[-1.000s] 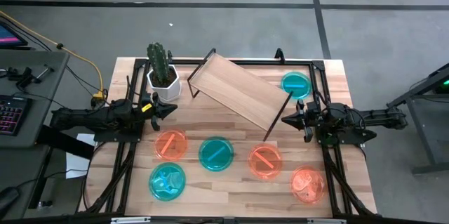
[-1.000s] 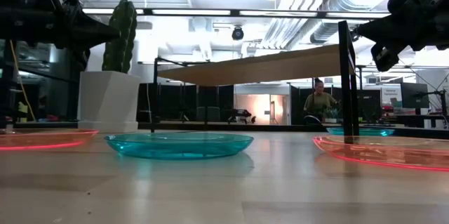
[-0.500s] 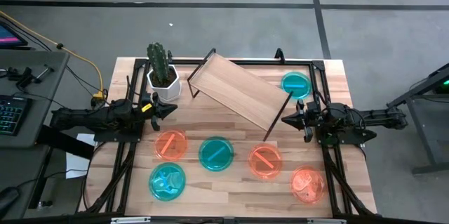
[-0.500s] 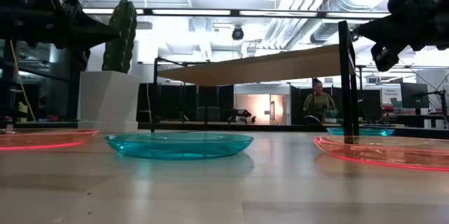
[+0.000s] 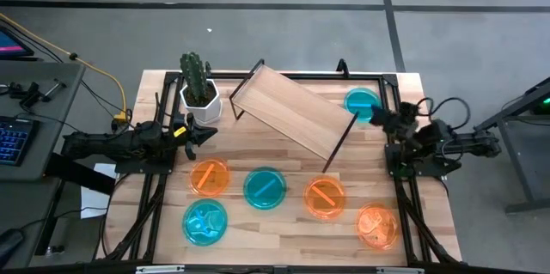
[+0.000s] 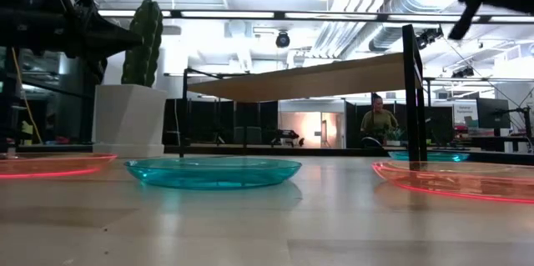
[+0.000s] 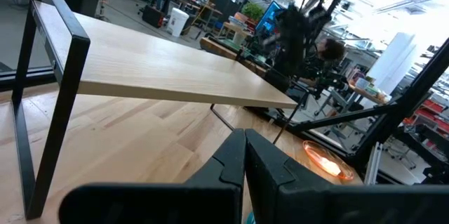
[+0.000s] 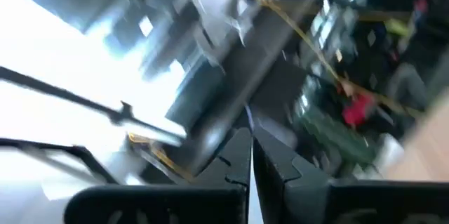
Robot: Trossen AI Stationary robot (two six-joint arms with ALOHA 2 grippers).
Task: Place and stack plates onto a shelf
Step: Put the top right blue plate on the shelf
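A grey concrete floor surrounds the light-wood slatted table (image 5: 284, 222), which carries everything in play. The rectangular light-wood shelf on thin black wire legs (image 5: 288, 112) stands toward the far side, set at an angle: its long axis runs from near the green cactus in a white pot (image 5: 198, 85) obliquely down toward the right arm, so its long near edge faces the plates. Its top is bare, so no stacking is done yet, as far as I can judge. Five small round translucent plastic plates lie flat in a loose band along the near side: an orange-red plate (image 5: 210, 176), a teal-blue plate (image 5: 264, 187), a second teal-blue plate (image 5: 204, 221), an orange-red plate with its bar slanting (image 5: 325, 197), and another orange-red plate (image 5: 377, 225). They lie apart from one another, probably so each can be taken singly. A sixth, teal-blue plate (image 5: 362, 103) lies at the far right corner, just beside the shelf's end. The right pincer (image 5: 381, 118) is raised high above the table; its wrist view shows the fingers pressed together, holding nothing. The left pincer (image 5: 206, 132) waits between cactus and plates, clenched and empty, pointing toward the shelf.
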